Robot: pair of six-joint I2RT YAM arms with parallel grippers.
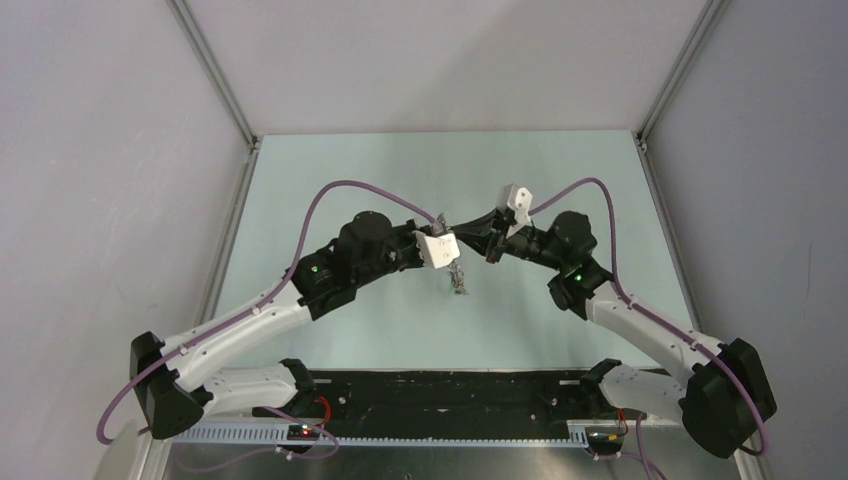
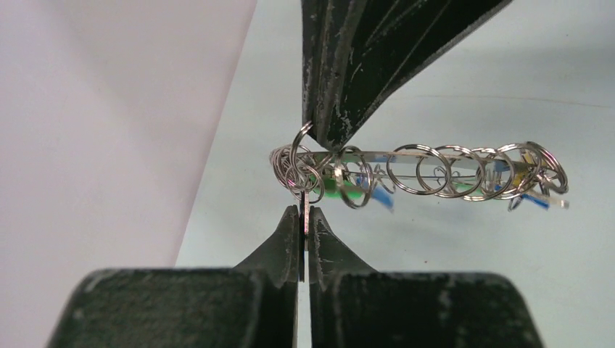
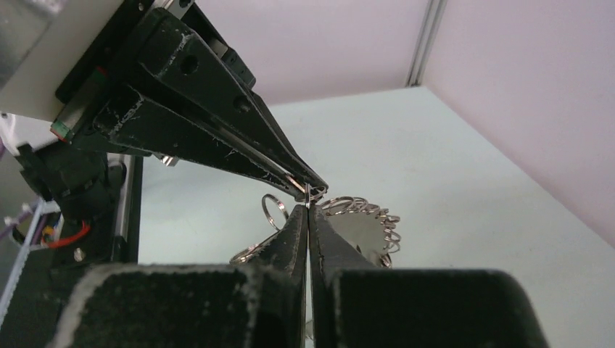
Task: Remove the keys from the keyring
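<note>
At the near end of the keyring (image 2: pixel 384 154), the left gripper (image 2: pixel 304 217) is squeezed shut on a thin bit of its metal, and the right gripper (image 2: pixel 324 138) pinches there too, from the right. The keyring is a thin, shiny metal plate. Small round rings (image 2: pixel 420 170) hang along it, holding keys (image 2: pixel 377 196) with blue and green heads. None looks off yet.

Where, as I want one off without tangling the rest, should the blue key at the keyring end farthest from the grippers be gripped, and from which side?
Probably by its plastic head, coming from below. In the left wrist view the blue key hangs under the keyring, while small rings crowd the plate above it, leaving little room there.
</note>
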